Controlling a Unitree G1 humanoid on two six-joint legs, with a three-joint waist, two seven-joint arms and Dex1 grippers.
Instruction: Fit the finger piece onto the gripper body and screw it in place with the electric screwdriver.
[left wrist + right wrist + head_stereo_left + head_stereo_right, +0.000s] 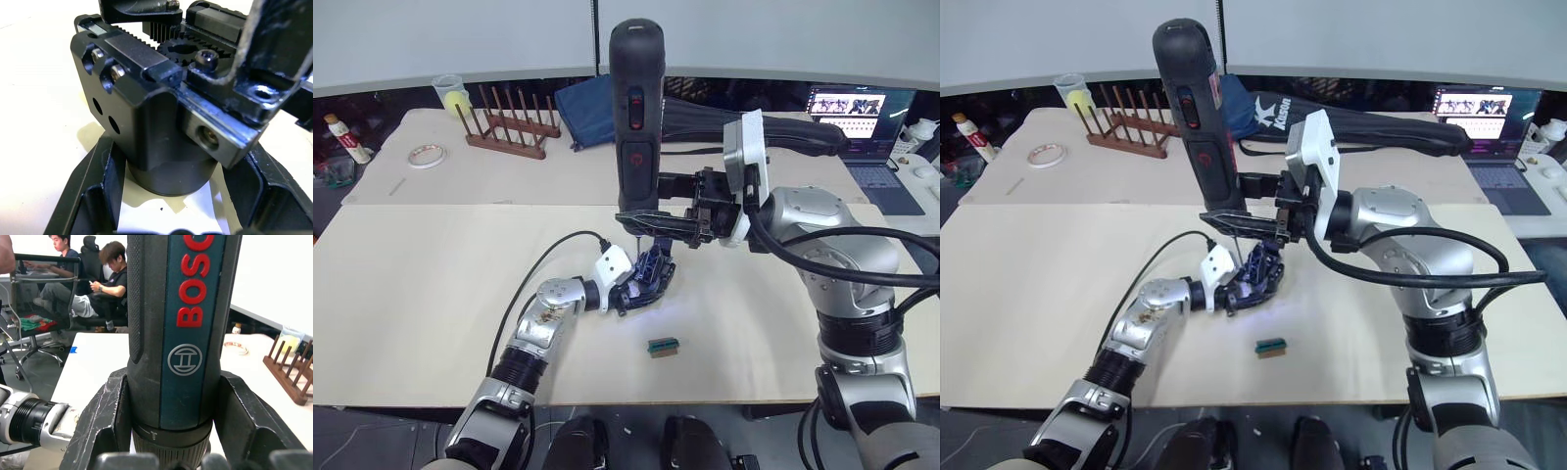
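Note:
The gripper body (pixel 651 269) is a chunky black block with toothed rails standing on the pale table (pixel 431 294). My left gripper (pixel 641 286) is shut on its rounded base (pixel 171 171). Black fingers rise from the rails, one with a screw hole (pixel 274 49); I cannot tell which is the finger piece. The electric screwdriver (pixel 636 108) stands upright above the body, and its thin bit (pixel 637 238) points down onto the body's top. My right gripper (pixel 646 217) is shut around the tool's lower barrel (pixel 181 308).
A tiny green-and-brown block (pixel 663 346) lies near the front edge. At the back stand a wooden rack (pixel 509 127), a tape roll (pixel 426 156), a blue cloth (pixel 587 108), a long black bag (pixel 793 132) and a laptop (pixel 862 127). People (pixel 105 284) sit behind.

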